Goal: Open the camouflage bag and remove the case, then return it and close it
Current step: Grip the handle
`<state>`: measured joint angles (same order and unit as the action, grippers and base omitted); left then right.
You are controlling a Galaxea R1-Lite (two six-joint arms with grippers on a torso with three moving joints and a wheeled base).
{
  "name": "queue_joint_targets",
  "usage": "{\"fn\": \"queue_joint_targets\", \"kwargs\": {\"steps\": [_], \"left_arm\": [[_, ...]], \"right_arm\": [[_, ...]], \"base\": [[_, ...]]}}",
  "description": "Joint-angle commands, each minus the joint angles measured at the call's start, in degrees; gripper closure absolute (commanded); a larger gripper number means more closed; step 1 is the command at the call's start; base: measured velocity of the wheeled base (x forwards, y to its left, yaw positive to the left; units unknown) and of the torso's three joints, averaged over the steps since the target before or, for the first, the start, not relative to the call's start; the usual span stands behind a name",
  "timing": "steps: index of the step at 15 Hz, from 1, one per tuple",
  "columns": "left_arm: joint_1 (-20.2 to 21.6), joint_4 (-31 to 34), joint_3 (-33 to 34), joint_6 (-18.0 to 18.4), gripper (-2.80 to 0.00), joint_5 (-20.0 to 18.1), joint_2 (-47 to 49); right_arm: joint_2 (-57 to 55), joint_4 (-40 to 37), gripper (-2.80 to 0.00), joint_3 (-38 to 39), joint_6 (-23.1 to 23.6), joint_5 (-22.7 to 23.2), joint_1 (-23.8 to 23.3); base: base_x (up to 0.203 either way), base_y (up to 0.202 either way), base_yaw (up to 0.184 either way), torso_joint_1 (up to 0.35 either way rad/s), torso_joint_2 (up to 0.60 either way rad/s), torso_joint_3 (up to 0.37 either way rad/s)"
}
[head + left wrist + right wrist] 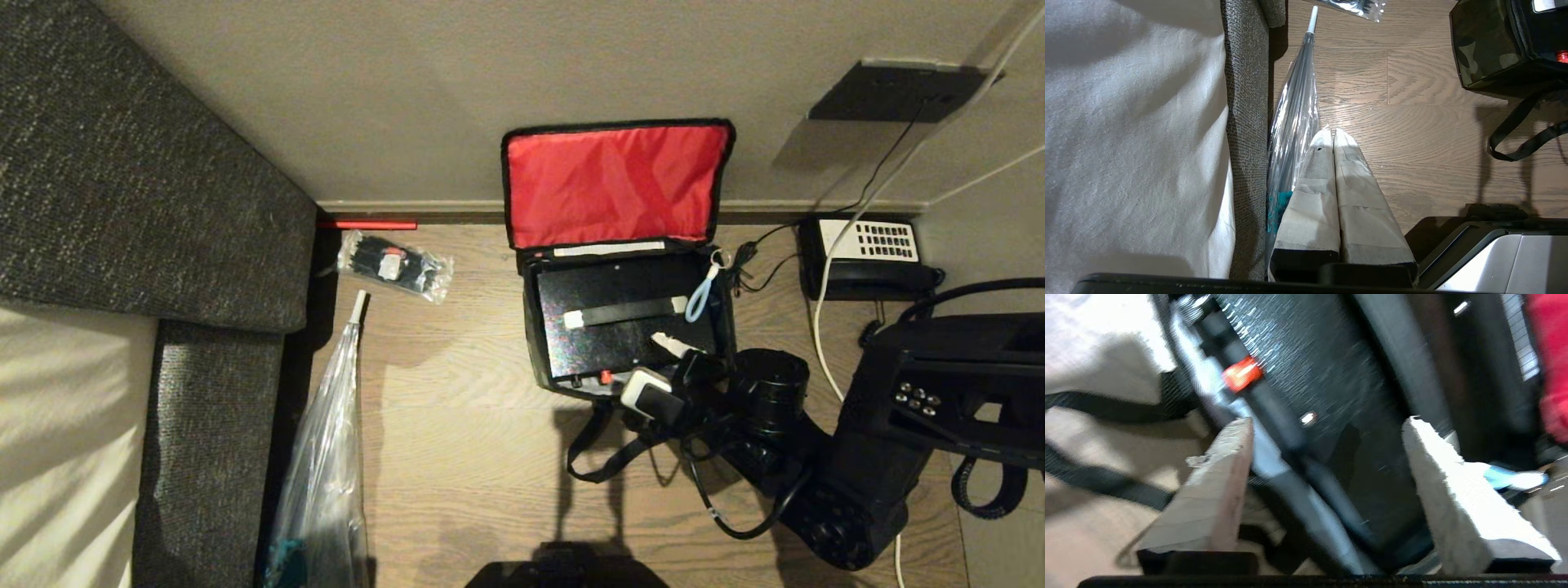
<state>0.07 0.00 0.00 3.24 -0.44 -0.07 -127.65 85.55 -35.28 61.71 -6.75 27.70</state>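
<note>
The camouflage bag [614, 184] stands open on the wood floor by the wall, its red lid lining propped upright. The black speckled case [604, 335] lies flat inside it, a dark strap with light ends across its top. A light-blue loop [702, 294] hangs at the bag's right rim. My right gripper [673, 359] hovers over the bag's near right corner. In the right wrist view it [1329, 422] is open, its fingers wide apart over the case [1331, 375] and the bag's edge, gripping nothing. My left gripper [1332, 132] is shut and empty, parked above the floor left of the bag [1482, 53].
A grey sofa [122, 204] fills the left. A long clear folded umbrella lies by it, and a small clear bag [392, 265] of dark items lies near the wall. A black telephone [865, 257] with cables sits right of the bag. A strap [596, 457] trails in front.
</note>
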Motion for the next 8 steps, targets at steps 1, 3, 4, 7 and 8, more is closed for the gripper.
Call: {"fn": "queue_joint_targets", "kwargs": {"steps": [1, 3, 4, 7, 8], "left_arm": [[0.01, 0.00, 0.09, 0.01, 0.00, 0.00, 0.07], [0.01, 0.00, 0.09, 0.01, 0.00, 0.00, 0.07], [0.01, 0.00, 0.09, 0.01, 0.00, 0.00, 0.07], [0.01, 0.00, 0.09, 0.01, 0.00, 0.00, 0.07], [0.01, 0.00, 0.09, 0.01, 0.00, 0.00, 0.07]], "right_arm": [[1.32, 1.29, -2.80, -1.16, 5.70, -0.38, -1.13], [1.48, 2.03, -2.80, -3.30, 12.94, -0.35, -2.60], [1.09, 2.11, -2.80, -3.81, 13.66, -0.28, -2.65], [-0.55, 2.11, -2.80, -6.37, 15.15, -0.65, -2.59], [-1.25, 2.11, -2.80, -7.92, 15.51, -0.93, -2.57]], "base": [[0.000, 0.000, 0.000, 0.000, 0.00, 0.000], [0.000, 0.000, 0.000, 0.000, 0.00, 0.000], [0.000, 0.000, 0.000, 0.000, 0.00, 0.000], [0.000, 0.000, 0.000, 0.000, 0.00, 0.000], [0.000, 0.000, 0.000, 0.000, 0.00, 0.000]]}}
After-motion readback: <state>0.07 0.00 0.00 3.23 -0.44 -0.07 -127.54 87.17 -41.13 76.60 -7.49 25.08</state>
